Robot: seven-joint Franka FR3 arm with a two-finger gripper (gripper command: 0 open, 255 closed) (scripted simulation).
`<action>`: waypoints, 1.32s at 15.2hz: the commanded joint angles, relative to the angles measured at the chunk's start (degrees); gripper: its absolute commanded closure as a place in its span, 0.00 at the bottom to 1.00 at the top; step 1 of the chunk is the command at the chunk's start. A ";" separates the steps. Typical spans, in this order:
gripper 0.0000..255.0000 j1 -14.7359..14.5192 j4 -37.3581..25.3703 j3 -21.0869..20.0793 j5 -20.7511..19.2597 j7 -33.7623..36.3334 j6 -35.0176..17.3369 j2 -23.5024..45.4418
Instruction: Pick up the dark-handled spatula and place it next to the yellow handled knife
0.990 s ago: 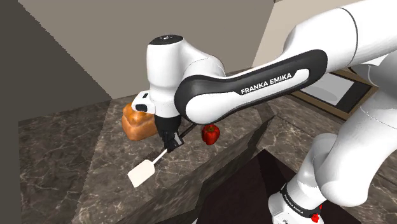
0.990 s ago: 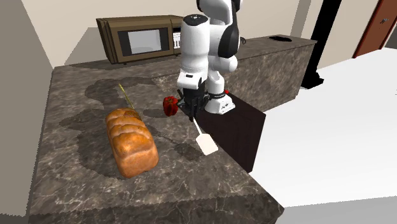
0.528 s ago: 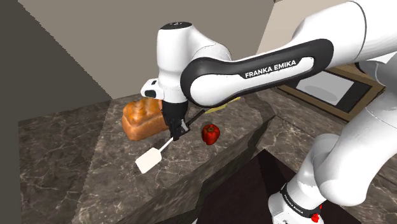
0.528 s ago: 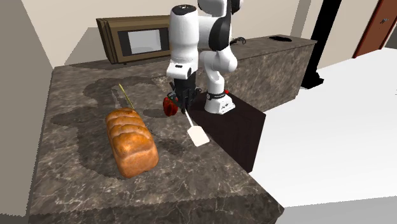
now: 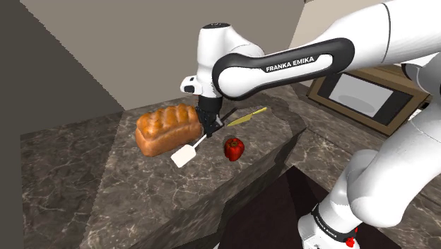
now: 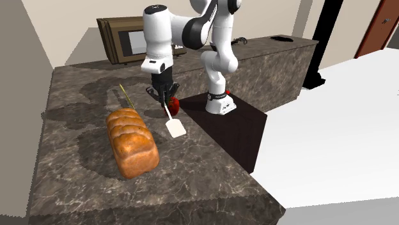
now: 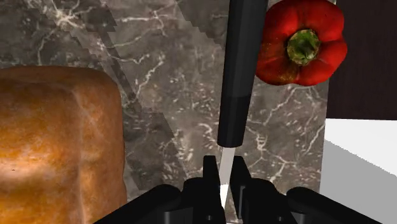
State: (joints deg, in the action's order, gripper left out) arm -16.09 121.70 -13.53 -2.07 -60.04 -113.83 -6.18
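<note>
Gripper (image 5: 209, 129) clamps spatula (image 5: 185, 153) by its shaft, hanging over counter (image 5: 127, 191) between bread (image 5: 167, 127) and pepper (image 5: 234, 148). Carry to knife (image 5: 247, 116), lower flat alongside, not on top.

The spatula (image 5: 185, 153) has a flat, pale, roughly square blade, a thin pale neck and a long, round dark handle (image 7: 240, 63). It hangs tilted above the dark marbled counter (image 6: 77, 121), blade end lowest, with the neck clasped between the black fingers of the gripper (image 7: 223, 164) and the handle running away beyond them. The yellow-handled knife (image 5: 247, 116) is slim, with a darker olive blade. It lies flat on the same counter, apart from the spatula, further back from the counter's front edge in the second exterior view.
</note>
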 commanded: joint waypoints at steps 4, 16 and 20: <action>1.00 3.33 0.29 4.05 -0.69 -7.12 -0.58 -0.08; 1.00 10.98 -6.80 12.64 -2.10 -22.73 -0.74 6.24; 1.00 13.51 -11.30 15.03 -1.99 -27.74 -0.25 9.92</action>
State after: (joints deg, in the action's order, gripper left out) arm -3.25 112.02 0.87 -4.13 -86.33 -114.56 2.69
